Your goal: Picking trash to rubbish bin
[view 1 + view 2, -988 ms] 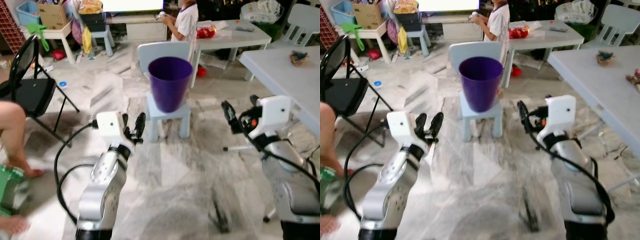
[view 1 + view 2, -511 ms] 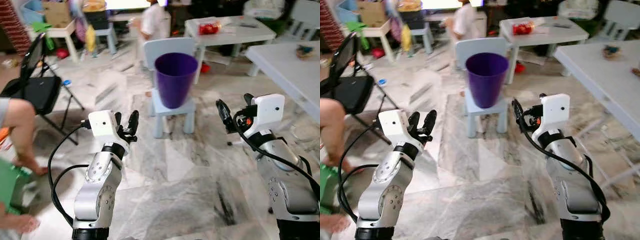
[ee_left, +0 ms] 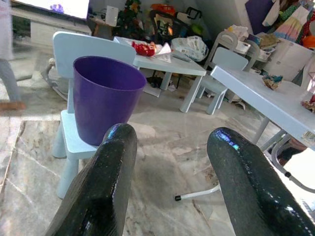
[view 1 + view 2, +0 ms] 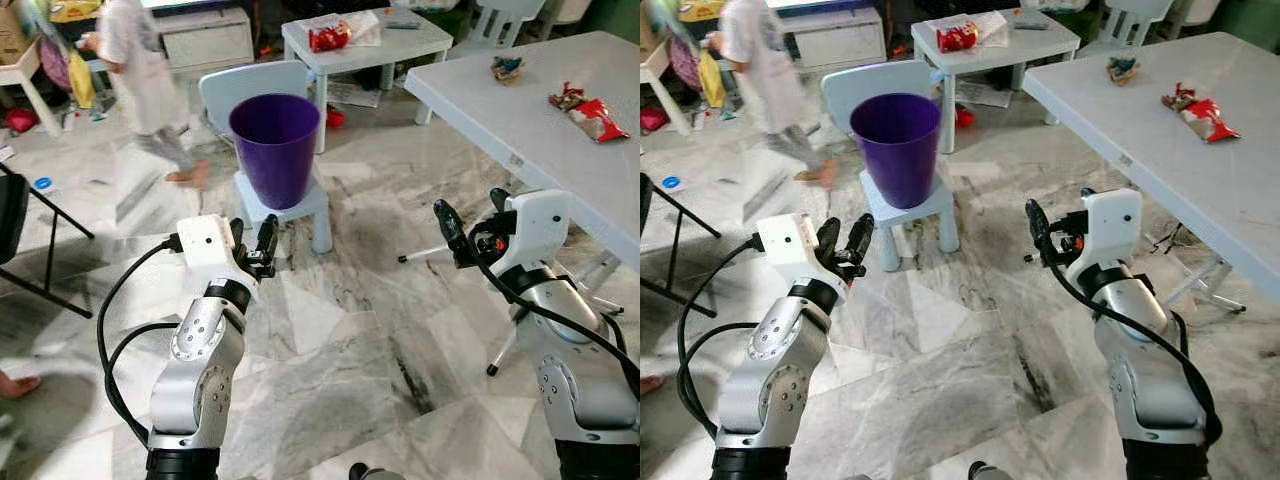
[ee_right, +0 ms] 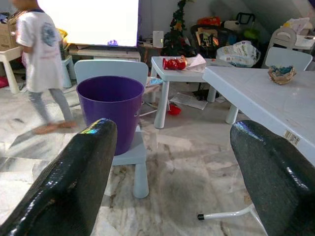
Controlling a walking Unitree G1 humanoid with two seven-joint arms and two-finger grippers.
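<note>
Bin: purple rubbish bin [image 4: 274, 145] stands on a small chair [image 4: 300, 205], upper centre, raised within reach.
Trash: red wrapper [image 4: 590, 108] lies on the grey table [image 4: 520, 110], upper right.
Left gripper [image 4: 252, 242]: fingers apart, empty, lower left.
Right gripper [image 4: 468, 222]: fingers spread, empty, right of centre.

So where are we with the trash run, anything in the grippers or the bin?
Both grippers are open and empty: left gripper, right gripper. The purple bin stands on a small chair ahead; what its inside holds cannot be judged. Wrappers remain on the big table to the right: a red one and a crumpled one. Those look like what is left to collect.
</note>
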